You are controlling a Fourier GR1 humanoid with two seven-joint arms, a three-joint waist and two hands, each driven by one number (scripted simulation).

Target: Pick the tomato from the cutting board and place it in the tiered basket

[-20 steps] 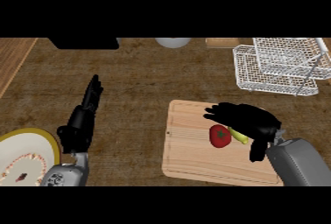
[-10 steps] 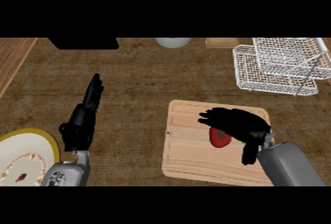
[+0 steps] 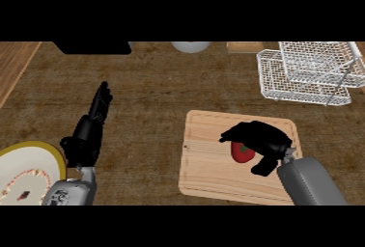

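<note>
Since a second ago our right hand (image 3: 258, 140) has come down over the tomato (image 3: 242, 152) and its fingers have curled in, so that more of the fruit is covered than before; nothing else on the counter (image 3: 157, 96) has shifted. We see that counter as a dark wooden top filling the view. At its far right stands the basket (image 3: 306, 72), a white wire one in two tiers, well apart from the hand. Nearer to us lies the board (image 3: 214, 169), pale wood, and the tomato sits on it toward its right half, red with a bit of green at the top. At the lower left edge a plate (image 3: 28, 166) with a yellow rim is partly cut off. Our right forearm (image 3: 310, 182) comes in from the lower right, grey, slanting up and left onto the board. Its hand arches over the tomato, fingers bent round the top and far side, thumb down by the near side, but it is still closing round the fruit, which rests on the board. Our left hand (image 3: 96, 113) rests beside the plate, fingers straight and together, pointing away from us, touching nothing we can see.
</note>
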